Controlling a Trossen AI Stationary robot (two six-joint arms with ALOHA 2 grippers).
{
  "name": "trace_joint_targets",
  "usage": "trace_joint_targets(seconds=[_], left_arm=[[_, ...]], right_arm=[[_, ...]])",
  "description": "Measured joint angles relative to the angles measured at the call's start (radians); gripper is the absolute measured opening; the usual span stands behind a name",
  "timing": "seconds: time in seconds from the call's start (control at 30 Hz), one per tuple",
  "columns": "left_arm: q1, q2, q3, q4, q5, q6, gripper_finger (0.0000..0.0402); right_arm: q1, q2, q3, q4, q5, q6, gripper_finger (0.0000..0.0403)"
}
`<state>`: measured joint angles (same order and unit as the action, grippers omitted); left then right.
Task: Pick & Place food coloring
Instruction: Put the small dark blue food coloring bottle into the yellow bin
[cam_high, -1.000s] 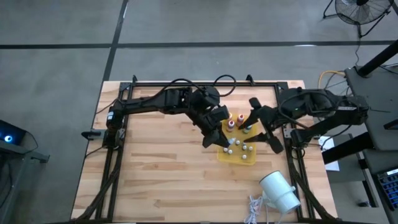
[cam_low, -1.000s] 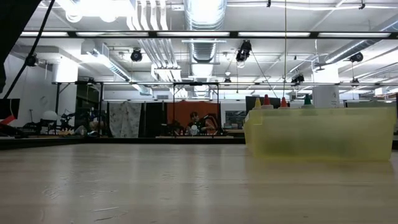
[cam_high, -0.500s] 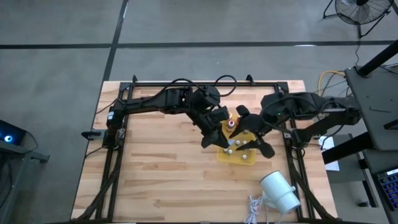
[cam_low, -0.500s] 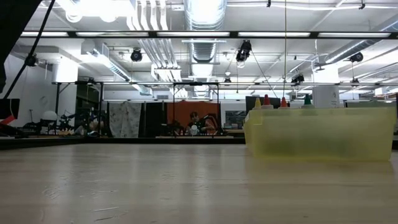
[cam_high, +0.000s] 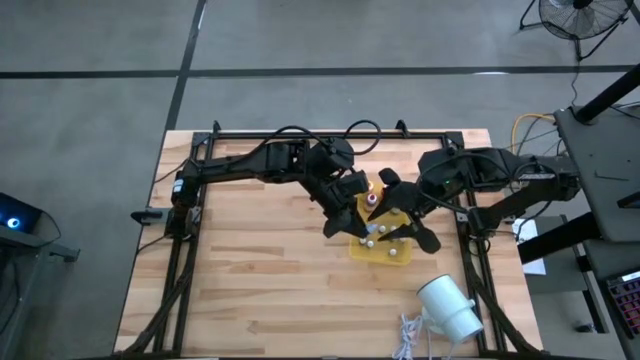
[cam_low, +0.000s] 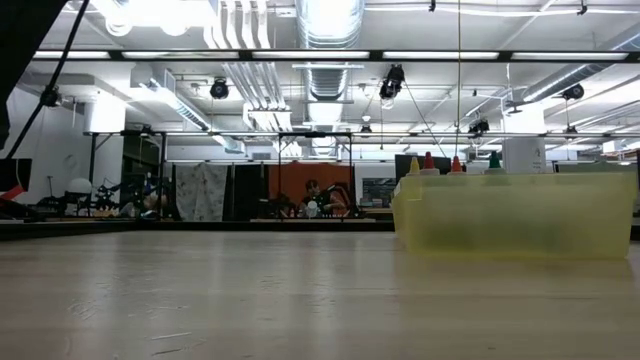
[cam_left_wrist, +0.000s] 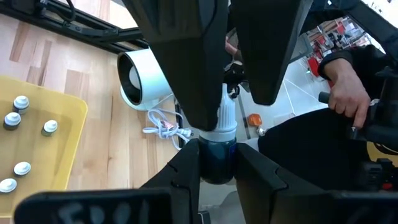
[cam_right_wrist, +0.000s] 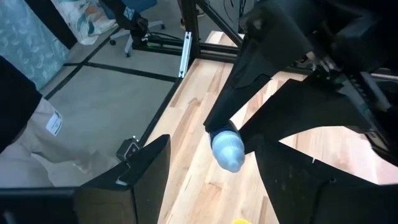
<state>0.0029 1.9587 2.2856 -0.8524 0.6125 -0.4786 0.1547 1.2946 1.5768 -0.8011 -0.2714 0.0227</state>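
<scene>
Over the wooden table (cam_high: 260, 270), both arms meet above the yellow tray (cam_high: 392, 255), beside the white cylinder (cam_high: 450, 308). The left gripper (cam_left_wrist: 217, 146) pinches a blue bottle (cam_left_wrist: 217, 158) in the air; the right gripper (cam_high: 398, 213) hangs just beside it, jaws spread. More bottles (cam_high: 372, 199) and small vials (cam_left_wrist: 22, 102) stand in the tray.

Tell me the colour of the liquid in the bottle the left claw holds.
Dark blue-teal, under a white top: bottle in the left claw, clearest in the left wrist view.
</scene>
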Motion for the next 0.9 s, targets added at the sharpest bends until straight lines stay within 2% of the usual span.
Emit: trace_joint_targets(seconds=[0.33,0.47,0.6,0.9], left_arm=[[0.003,0.001,-0.001,0.000,0.002,0.000,0.0059],[0.003,0.001,-0.001,0.002,0.002,0.000,0.0059],[0.003,0.001,-0.001,0.008,0.002,0.000,0.0059],[0.004,0.001,-0.001,0.009,-0.002,0.012,0.0059]], right_arm=[[0.000,0.034,0.001,0.000,-0.002,-0.005,0.0226],[0.000,0.033,0.001,0.000,-0.002,-0.008,0.0214],[0.000,0.029,0.001,0.000,0.001,-0.007,0.0182],[0.000,0.029,0.001,-0.002,0.005,-0.001,0.0080]])
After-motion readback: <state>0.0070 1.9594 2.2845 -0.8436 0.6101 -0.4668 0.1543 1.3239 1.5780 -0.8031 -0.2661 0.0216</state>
